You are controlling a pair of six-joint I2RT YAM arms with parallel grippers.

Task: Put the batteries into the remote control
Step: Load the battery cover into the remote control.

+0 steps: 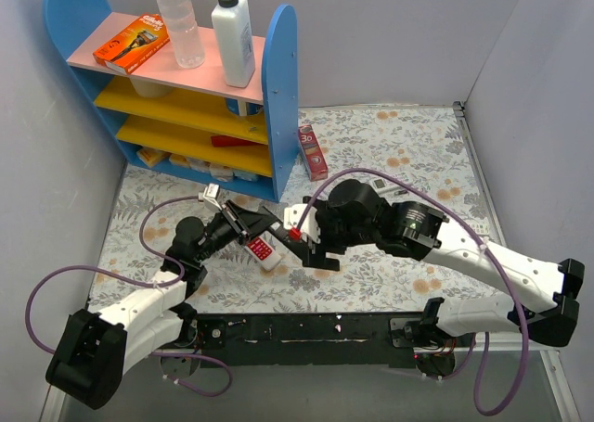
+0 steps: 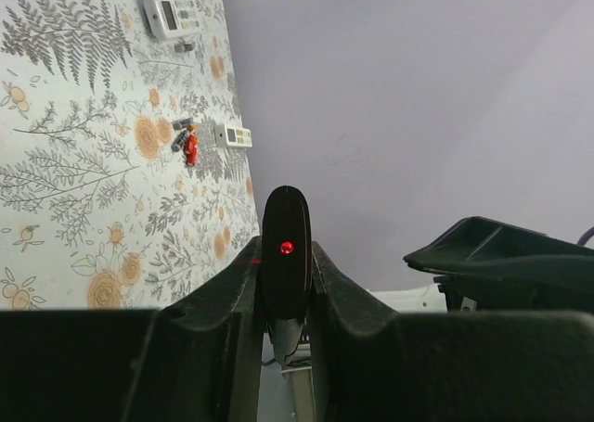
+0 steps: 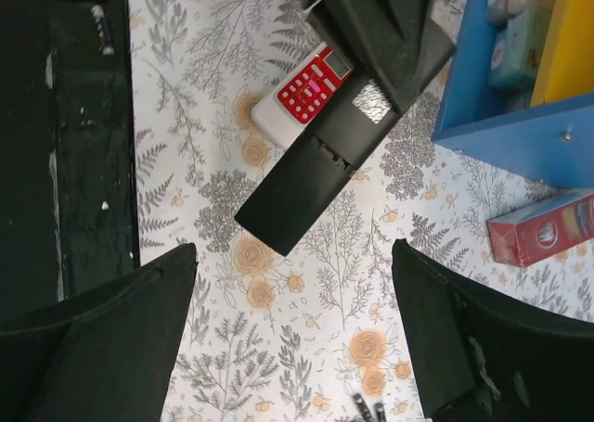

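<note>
- Because the left tool (image 2: 286, 260) is clamped on one end of the remote control (image 3: 299, 185), the slim black body juts out over the table (image 1: 418, 153) toward the other arm. This reads as one arm steadying it so the other can feed cells in.
- The right tool (image 3: 292, 250) hangs above the remote's free end with its jaws wide apart and nothing between them. It looks readier to fetch than to insert.
- The batteries (image 2: 188, 147), a few grey and one red, lie loose in a small cluster on the table. They are well apart from the held remote and near a small white remote (image 2: 232, 136). None is gripped.
- A red-and-white remote (image 3: 302, 93) lies flat on the table just beside the held one and has no part in the job.
- The remote's plain face is turned toward the right wrist camera. A notch partway along it is probably the edge of the battery bay, but the view is too dark to tell whether the bay is uncovered or holds any cell.
- The blue-sided shelf unit (image 1: 278, 60) at the back carries an orange box (image 1: 132, 42), a clear bottle (image 1: 181, 23) and a white bottle (image 1: 232, 37) on its top board, and small packs (image 1: 200, 167) on its lowest. A red carton (image 1: 313, 151) lies on the table just beside its right upright.
</note>
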